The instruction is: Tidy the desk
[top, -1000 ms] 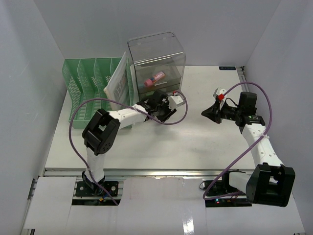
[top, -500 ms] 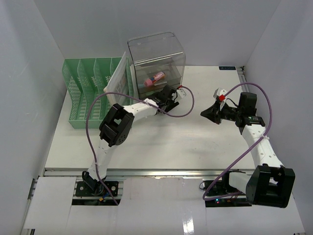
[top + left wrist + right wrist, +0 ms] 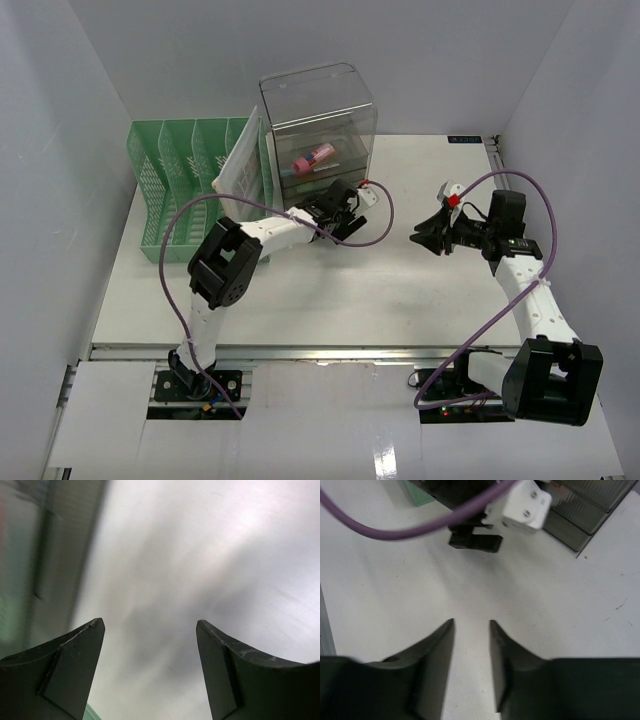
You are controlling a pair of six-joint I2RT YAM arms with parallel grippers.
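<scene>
The desk (image 3: 400,290) is a wide white tabletop with a metal rail (image 3: 350,352) along its front. My left gripper (image 3: 338,203) reaches to the front of the clear grey drawer box (image 3: 318,110). In the left wrist view it (image 3: 150,625) is open and empty, with a blurred grey surface close ahead. My right gripper (image 3: 424,236) hovers over the desk's right half, pointing left. In the right wrist view it (image 3: 471,622) is empty, its jaws a narrow gap apart above bare desk (image 3: 385,595).
A pink item (image 3: 312,157) lies inside the drawer box. A green mesh file rack (image 3: 175,185) stands at the back left with a white sheet (image 3: 238,165) leaning in it. The left arm's purple cable (image 3: 365,230) loops over the desk's middle. White walls enclose three sides.
My left gripper has moved back and right, up against the front of the drawer box. My right gripper's jaws have parted slightly; that arm has stayed in place.
</scene>
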